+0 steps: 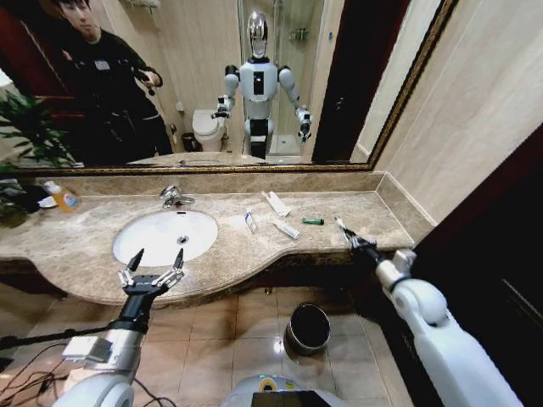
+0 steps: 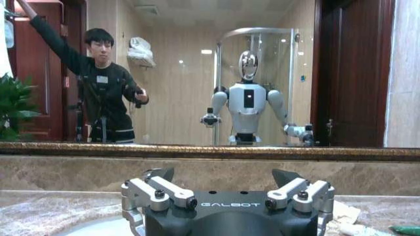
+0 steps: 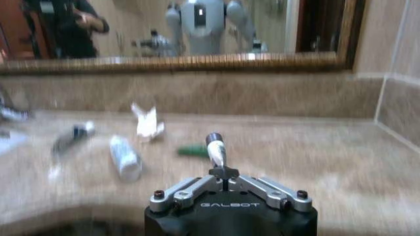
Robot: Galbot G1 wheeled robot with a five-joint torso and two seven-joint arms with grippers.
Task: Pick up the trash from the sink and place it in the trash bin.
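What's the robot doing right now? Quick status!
Right gripper shut on small white tube above countertop. Left gripper open by sink. Green tube remains. Trash bin unobstructed.

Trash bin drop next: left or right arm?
Right. The right gripper is shut on a small tube over the countertop, and the trash bin stands on the floor nearer that arm. The left gripper hangs open and empty by the sink.

glossy marble countertop (image 1: 76, 246), shiny metal trash bin (image 1: 309, 329)
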